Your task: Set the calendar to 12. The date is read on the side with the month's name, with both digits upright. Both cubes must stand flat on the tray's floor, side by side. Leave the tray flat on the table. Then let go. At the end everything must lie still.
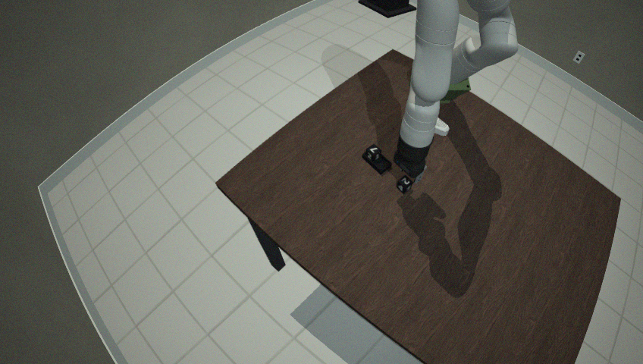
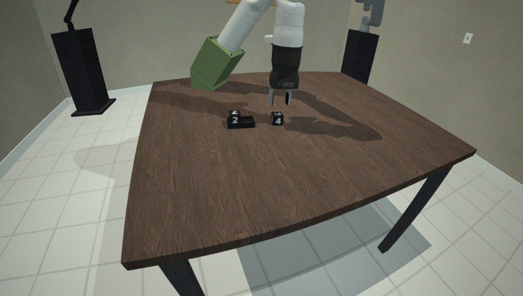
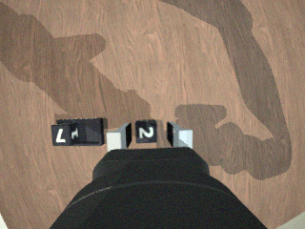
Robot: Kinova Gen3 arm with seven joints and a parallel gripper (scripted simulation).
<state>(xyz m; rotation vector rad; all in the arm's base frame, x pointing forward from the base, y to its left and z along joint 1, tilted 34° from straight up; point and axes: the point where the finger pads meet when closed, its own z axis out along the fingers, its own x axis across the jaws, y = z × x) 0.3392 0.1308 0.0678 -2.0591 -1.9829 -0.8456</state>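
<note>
Pale tiles (image 1: 180, 221) (image 2: 47, 205) spread around a dark brown wooden table (image 1: 343, 252) (image 2: 264, 176) (image 3: 152, 62). From the upper middle of the outside view, the white arm (image 1: 433, 54) (image 2: 288, 29) reaches down, its gripper (image 1: 412, 175) (image 2: 280, 98) (image 3: 149, 131) spread wide and gripping nothing above the table. The black tray (image 1: 382, 167) (image 2: 246, 124) (image 3: 92, 132) lies flat just left of centre there, one cube (image 1: 373, 152) (image 2: 234, 118) (image 3: 63, 134) at its left end, a 2 facing the viewer. The other cube (image 1: 404, 183) (image 2: 277, 118) (image 3: 146, 131), showing a 4, rests on the wood right of the tray, apart from it, below the fingertips.
</note>
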